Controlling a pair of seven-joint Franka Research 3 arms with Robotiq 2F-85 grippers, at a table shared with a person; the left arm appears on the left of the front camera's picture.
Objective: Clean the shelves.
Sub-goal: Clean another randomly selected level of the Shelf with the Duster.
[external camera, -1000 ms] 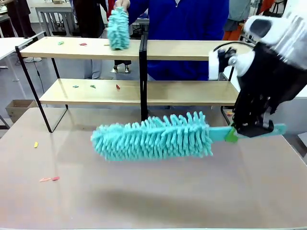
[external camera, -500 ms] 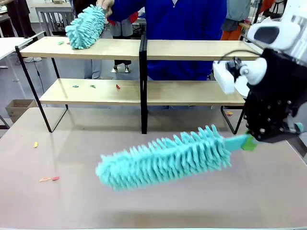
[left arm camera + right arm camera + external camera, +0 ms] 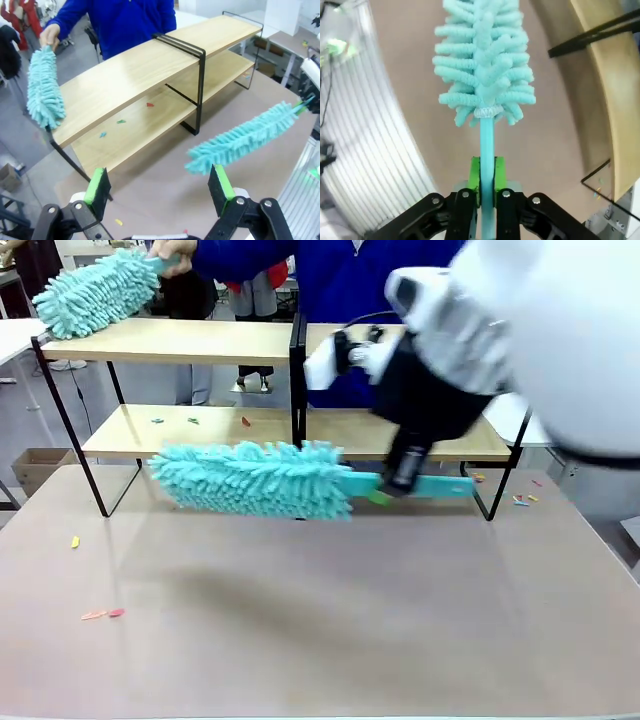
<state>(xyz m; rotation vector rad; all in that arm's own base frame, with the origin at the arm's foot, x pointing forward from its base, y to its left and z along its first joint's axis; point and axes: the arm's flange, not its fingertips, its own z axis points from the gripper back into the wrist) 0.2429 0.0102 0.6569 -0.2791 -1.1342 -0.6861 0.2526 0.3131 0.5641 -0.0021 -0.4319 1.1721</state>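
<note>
The shelves (image 3: 200, 340) stand across the far half of the table, two pale boards around a black central post (image 3: 297, 390). My right gripper (image 3: 400, 476) is shut on the handle of a teal fluffy duster (image 3: 250, 478), whose head lies level in front of the lower board (image 3: 180, 435), left of the post. The right wrist view shows the handle clamped in the right gripper (image 3: 487, 189) and the duster head (image 3: 485, 60) beyond. My left gripper (image 3: 160, 185) hangs open and empty, facing the shelves (image 3: 130, 75). A person's hand (image 3: 172, 260) holds a second teal duster (image 3: 95, 292) at the top board's left end.
Small coloured scraps lie on the lower board (image 3: 245, 421) and on the table's left side (image 3: 100, 614). More scraps lie on the table at the right (image 3: 520, 500). The person in blue stands behind the shelves. A cardboard box (image 3: 35, 468) sits on the floor at left.
My right arm has swung the duster left and away from me, up to the lower board's front. The person's duster has swept left along the top board to its end.
</note>
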